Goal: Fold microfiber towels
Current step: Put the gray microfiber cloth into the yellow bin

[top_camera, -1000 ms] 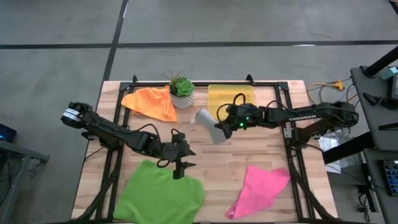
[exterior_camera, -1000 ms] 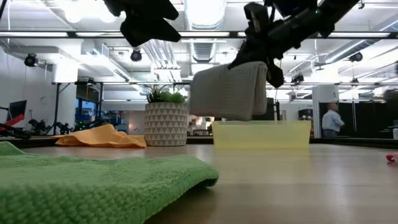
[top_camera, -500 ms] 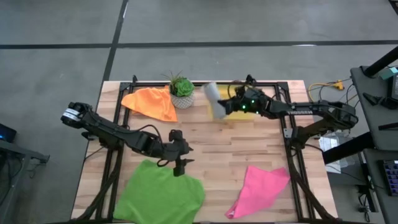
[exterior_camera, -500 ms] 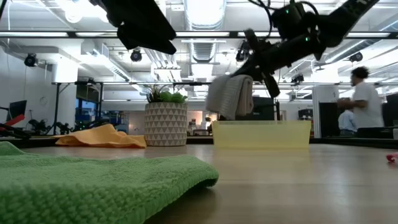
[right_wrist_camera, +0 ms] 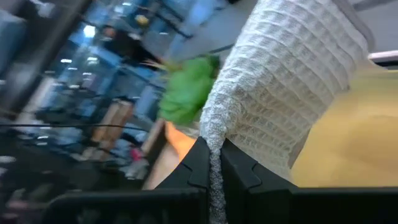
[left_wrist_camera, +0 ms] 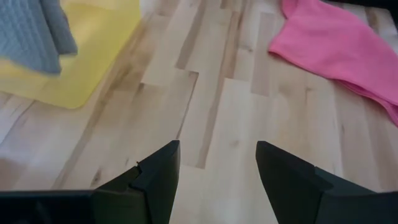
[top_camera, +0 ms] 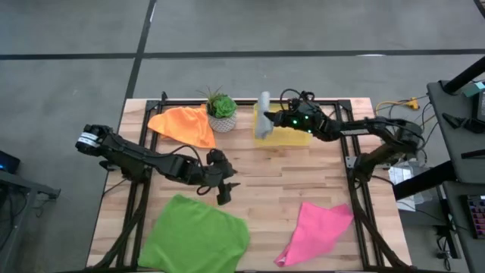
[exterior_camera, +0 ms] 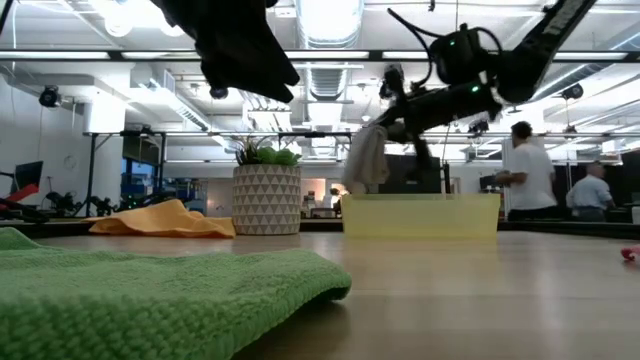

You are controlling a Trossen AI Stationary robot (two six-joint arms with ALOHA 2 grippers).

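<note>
Right gripper (top_camera: pixel 271 123) pinches the folded grey towel (top_camera: pixel 263 116) above the yellow bin's (top_camera: pixel 292 137) near-plant edge, left gripper (top_camera: pixel 222 194) empty and spread — release now and it could drape the rim and unfold.

Both arms are showing matte black, jointed links with thin black cables looping along them. The right hand (top_camera: pixel 267 123) is glowing with small green lights; the left hand (top_camera: pixel 223 196) is showing blunt, angular black fingers (left_wrist_camera: pixel 155 171).
</note>
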